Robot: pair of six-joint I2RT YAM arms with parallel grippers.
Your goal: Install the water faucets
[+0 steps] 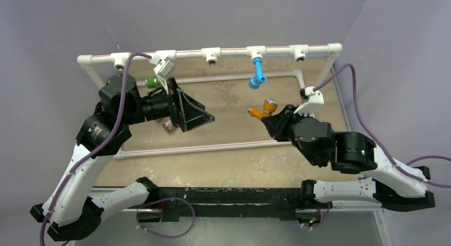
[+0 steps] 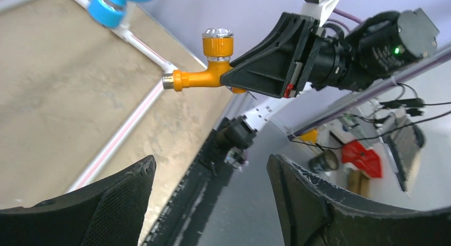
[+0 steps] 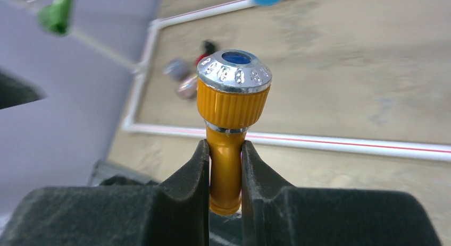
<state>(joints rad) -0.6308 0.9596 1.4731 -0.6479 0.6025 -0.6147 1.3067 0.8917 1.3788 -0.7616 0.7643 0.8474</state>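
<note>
Between the right gripper's (image 3: 224,150) fingers sits the orange faucet (image 3: 228,124), clamped by its stem. Its ribbed, silver-capped knob stands clear above the fingertips. Ahead of those tips, along the line the gripper points, the faucet's silver-tipped arm reaches out; I take that to be the end that must meet a socket.

Farther beyond the fingertips runs the white pipe rail (image 1: 234,51). The blue faucet (image 1: 257,73) already hangs from it, with a bare socket (image 1: 211,57) to one side and another bare socket (image 1: 299,54) to the other. The right arm is plainly the nearer one for this job. The left gripper (image 2: 211,166) holds nothing, its fingers spread wide, and it faces the orange part from well apart.

The right wrist view shows the pinch squarely but hides the outstretched arm behind the knob. The left wrist view gives that arm in full profile.
</note>
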